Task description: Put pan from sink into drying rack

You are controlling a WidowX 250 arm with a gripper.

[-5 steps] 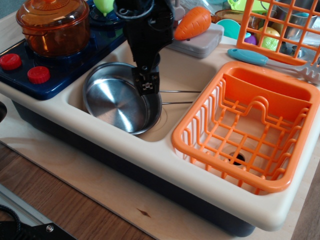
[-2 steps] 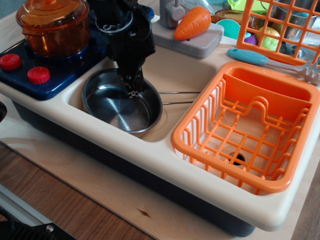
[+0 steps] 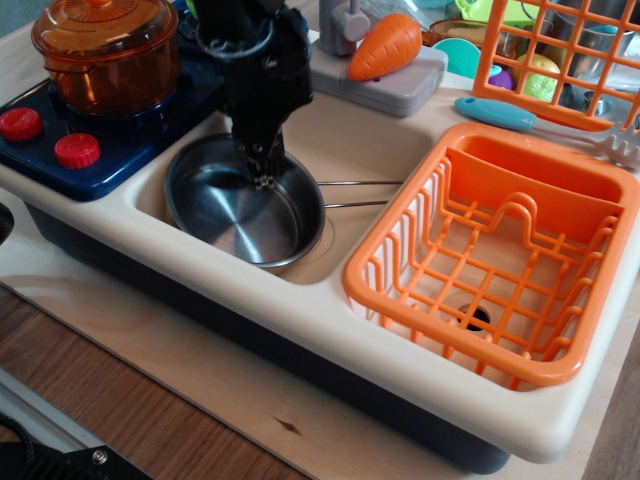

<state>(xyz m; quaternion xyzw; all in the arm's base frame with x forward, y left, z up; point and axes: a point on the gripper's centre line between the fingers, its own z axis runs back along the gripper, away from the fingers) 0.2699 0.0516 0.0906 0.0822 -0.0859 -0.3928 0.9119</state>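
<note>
While the pan (image 3: pixel 243 203) lies flat in the sink (image 3: pixel 365 145), left of the orange drying rack (image 3: pixel 497 255), the black gripper (image 3: pixel 263 171) reaches down inside its far rim, jaws nearly together; whether they pinch the rim cannot be told

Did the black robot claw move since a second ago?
Barely. The gripper has gone only a hair left, and is still at the far rim of the pan.

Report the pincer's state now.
Pincer: down at the far rim of the pan in the sink; fingertips close together, but open, shut or gripping the rim cannot be told.
</note>
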